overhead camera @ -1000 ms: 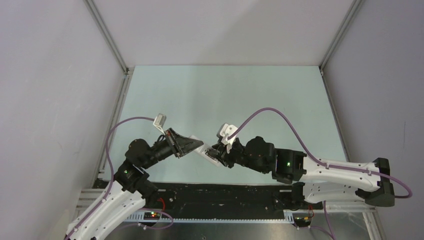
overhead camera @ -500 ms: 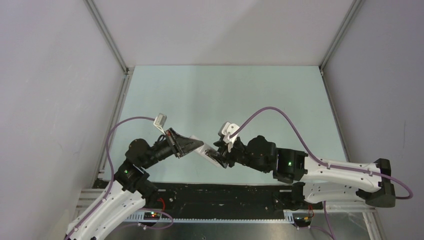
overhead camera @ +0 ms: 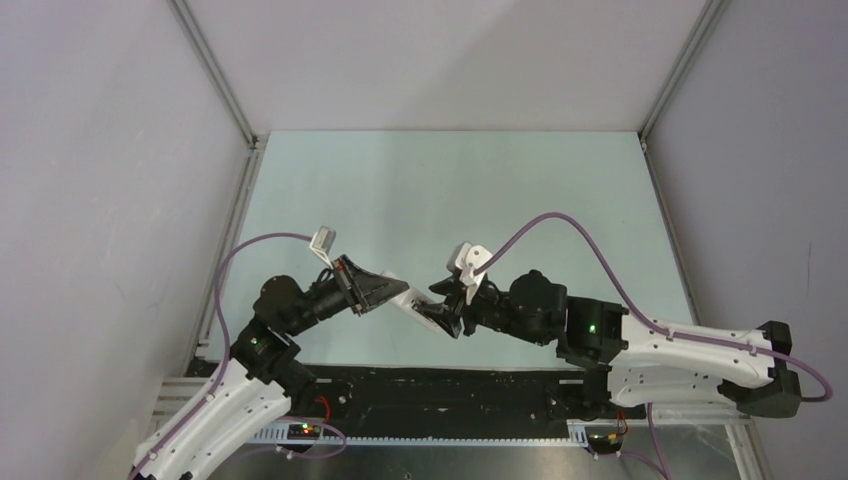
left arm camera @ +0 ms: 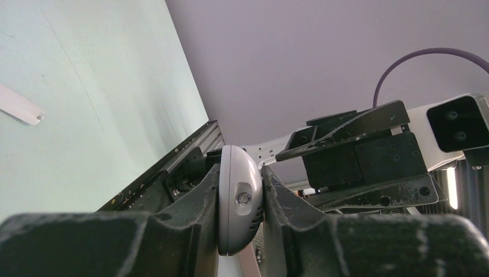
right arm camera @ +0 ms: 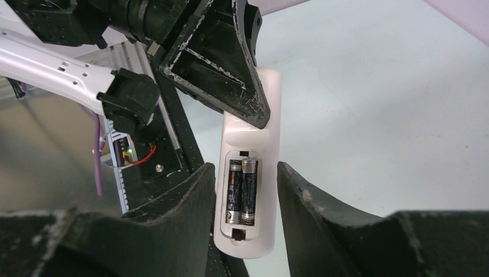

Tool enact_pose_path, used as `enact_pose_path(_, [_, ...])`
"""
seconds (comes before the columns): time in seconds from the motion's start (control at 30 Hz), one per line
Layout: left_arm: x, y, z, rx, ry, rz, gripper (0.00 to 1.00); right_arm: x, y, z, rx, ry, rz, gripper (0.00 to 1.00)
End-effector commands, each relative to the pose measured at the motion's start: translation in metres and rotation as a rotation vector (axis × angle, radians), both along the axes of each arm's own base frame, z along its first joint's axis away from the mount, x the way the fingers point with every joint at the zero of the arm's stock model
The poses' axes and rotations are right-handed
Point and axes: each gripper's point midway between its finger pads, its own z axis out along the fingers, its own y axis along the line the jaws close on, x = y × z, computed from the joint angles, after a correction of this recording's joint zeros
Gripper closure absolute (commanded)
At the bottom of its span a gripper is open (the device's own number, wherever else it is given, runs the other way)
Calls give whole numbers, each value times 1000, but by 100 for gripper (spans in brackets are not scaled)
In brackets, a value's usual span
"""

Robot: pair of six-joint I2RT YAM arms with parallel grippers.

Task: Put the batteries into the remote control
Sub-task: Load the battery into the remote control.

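Note:
The white remote control (overhead camera: 408,299) is held off the table, back side up, by my left gripper (overhead camera: 388,292), which is shut on its upper end. The left wrist view shows that rounded end (left arm camera: 237,222) pinched between the fingers of the left gripper (left arm camera: 240,171). In the right wrist view the remote (right arm camera: 252,121) has its compartment uncovered, with two dark batteries (right arm camera: 241,190) lying side by side inside. My right gripper (right arm camera: 245,171) is open and straddles the remote's lower end; it also shows in the top view (overhead camera: 443,316). One finger (right arm camera: 196,196) is close to the remote's edge, and the other stands clear.
A small plain white flat cover piece (left arm camera: 19,107) lies on the pale green table (overhead camera: 450,190) to the left in the left wrist view. Black rails (overhead camera: 440,385) run along the near edge. Grey walls enclose the table on three sides.
My right arm has barely moved, its gripper opening wider at the remote's lower end. The left arm and the remote have stayed put.

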Motion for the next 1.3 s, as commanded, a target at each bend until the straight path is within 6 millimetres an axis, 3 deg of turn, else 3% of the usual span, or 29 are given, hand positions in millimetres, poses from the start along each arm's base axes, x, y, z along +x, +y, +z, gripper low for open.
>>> enact_pose_path(0.0, [-6,-1,18,-46,-40,-26,98,-2,-4,22,98,22,-5,52])
enact_pose_path(0.17, [-6,-1,16,-44,-42,-27,98,10,-14,30,185,133,-133,52])
enact_pose_path(0.43, [-5,-2,13,-31,-38,-28,98,10,-23,29,284,352,-222,59])
enact_pose_path(0.63, [-4,-2,13,-29,-40,-25,98,16,-19,11,332,552,-329,49])
enact_pose_path(1.27, [-4,-3,12,-26,-40,-27,98,23,-3,-8,297,630,-389,39])
